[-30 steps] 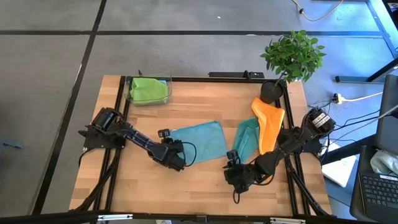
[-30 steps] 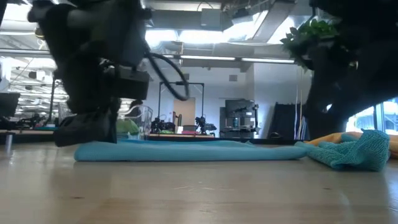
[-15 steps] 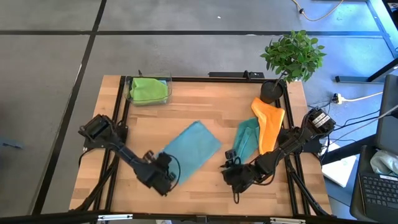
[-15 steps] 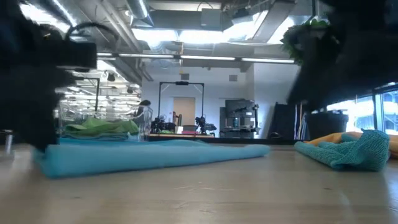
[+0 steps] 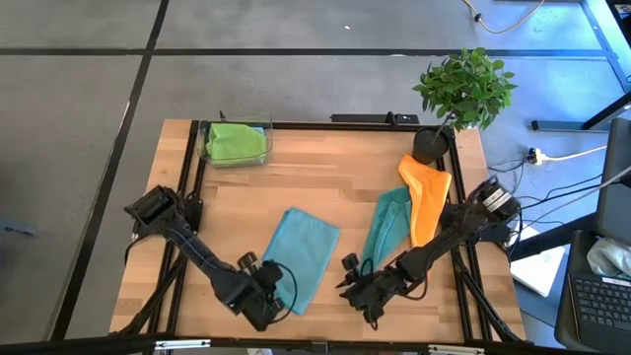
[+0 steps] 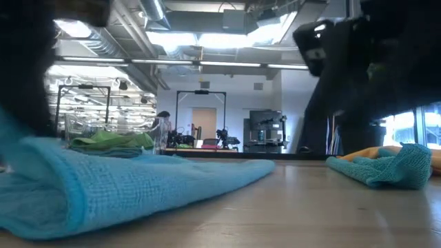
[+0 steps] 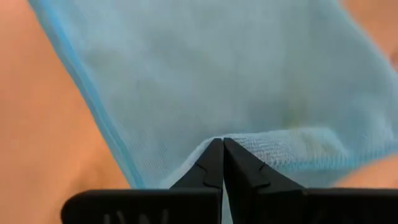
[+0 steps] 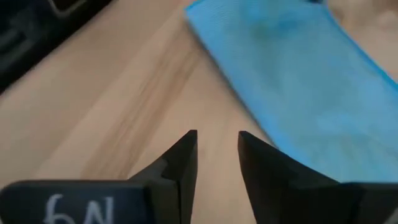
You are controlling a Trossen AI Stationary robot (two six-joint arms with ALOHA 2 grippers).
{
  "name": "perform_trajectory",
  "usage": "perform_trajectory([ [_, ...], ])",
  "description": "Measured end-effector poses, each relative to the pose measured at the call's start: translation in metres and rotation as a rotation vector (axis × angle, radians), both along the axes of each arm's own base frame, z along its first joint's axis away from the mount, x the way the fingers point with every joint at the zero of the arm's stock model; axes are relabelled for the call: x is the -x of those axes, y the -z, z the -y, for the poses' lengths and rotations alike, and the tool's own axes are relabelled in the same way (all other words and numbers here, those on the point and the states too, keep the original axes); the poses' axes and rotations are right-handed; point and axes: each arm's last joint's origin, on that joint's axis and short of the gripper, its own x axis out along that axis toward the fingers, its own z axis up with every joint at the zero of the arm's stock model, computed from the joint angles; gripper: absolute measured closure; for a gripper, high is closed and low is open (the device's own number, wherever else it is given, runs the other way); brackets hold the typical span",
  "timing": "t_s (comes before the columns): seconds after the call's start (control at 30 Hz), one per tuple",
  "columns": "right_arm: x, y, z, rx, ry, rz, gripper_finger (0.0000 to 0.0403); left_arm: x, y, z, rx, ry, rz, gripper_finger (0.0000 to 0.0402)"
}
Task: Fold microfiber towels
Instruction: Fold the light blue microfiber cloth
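Observation:
A folded light blue towel (image 5: 303,254) lies on the wooden table, also in the low view (image 6: 151,182). My left gripper (image 5: 279,296) is at its near end and shut on it (image 7: 222,146). My right gripper (image 5: 346,282) is open and empty just right of that towel, over bare wood (image 8: 217,140). A teal towel (image 5: 388,223) and an orange towel (image 5: 426,195) lie bunched at the right. A lime green towel (image 5: 237,143) sits in a clear bin at the far left. The second light blue towel shows under the green one in the bin. My left gripper pinches the light blue towel's near edge (image 7: 205,144) between its two shut fingers. The fingers come low from the table's near side. The cloth rises in a small peak at the fingers, and the rest of the towel (image 7: 249,74) lies flat on the table.
A potted plant (image 5: 461,91) stands at the far right corner. The clear bin (image 5: 209,150) is at the far left. Black frame rails run along the table's edges (image 5: 187,187). Bare wood shows in the table's middle and far part (image 5: 325,168).
My left gripper has gone toward the table's near edge, still shut on the light blue towel. The towel has slid along the table toward the near edge and turned about, so its long side now runs far to near. My right gripper has gone a little toward the left.

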Motion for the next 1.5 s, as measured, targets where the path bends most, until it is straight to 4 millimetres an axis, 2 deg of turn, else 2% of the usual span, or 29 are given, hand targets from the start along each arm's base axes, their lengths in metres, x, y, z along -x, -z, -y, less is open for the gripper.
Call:
perform_trajectory([
  [0.13,-0.007,0.018,-0.004,0.08,-0.067,0.041,0.0285,-0.012,-0.006,-0.01,-0.031,0.021,-0.006,0.0401],
  [0.27,-0.012,0.017,-0.002,0.106,-0.022,0.104,0.0285,-0.018,-0.006,-0.016,0.062,0.006,-0.06,0.0399],
  [0.53,-0.018,0.016,0.007,0.104,0.008,0.103,0.0285,-0.004,-0.007,0.007,0.123,0.018,-0.025,0.0401],
  [0.73,-0.026,0.011,0.009,0.026,-0.017,0.149,0.0285,0.007,-0.007,0.02,0.122,0.053,-0.022,0.0401],
  [1.07,-0.04,0.0,0.002,-0.005,-0.105,0.23,0.0285,0.014,-0.005,0.015,0.054,0.057,-0.069,0.0388],
  [1.17,-0.048,0.008,-0.004,-0.013,-0.133,0.205,0.0284,0.017,0.0,0.014,0.067,0.057,-0.102,0.0374],
  [1.37,-0.067,0.025,-0.016,0.065,-0.143,0.175,0.0231,0.026,0.004,0.019,0.061,0.083,-0.117,0.0342],
  [1.5,-0.081,0.026,-0.024,0.097,-0.138,0.168,0.0194,0.029,0.004,0.022,0.02,0.095,-0.077,0.0336],
])
